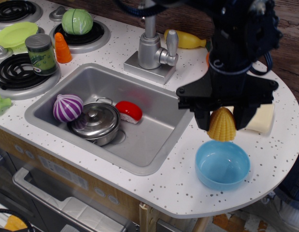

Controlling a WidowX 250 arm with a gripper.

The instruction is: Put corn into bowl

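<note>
My black gripper (221, 121) is shut on the corn (221, 125), a stubby yellow cone with bumpy kernel rows, and holds it in the air just above the far rim of the bowl. The bowl (222, 166) is round, light blue and smooth, and stands on the speckled counter at the front right. It holds nothing. The arm hides the counter behind the gripper.
The sink (159, 137) holds a steel pot (96, 122), a purple onion (67, 107) and a red toy (129, 111). A faucet (151, 48) stands behind it. A cream jug (262, 118) lies right of the gripper. A yellow bottle-shaped toy (187, 40) lies at the back.
</note>
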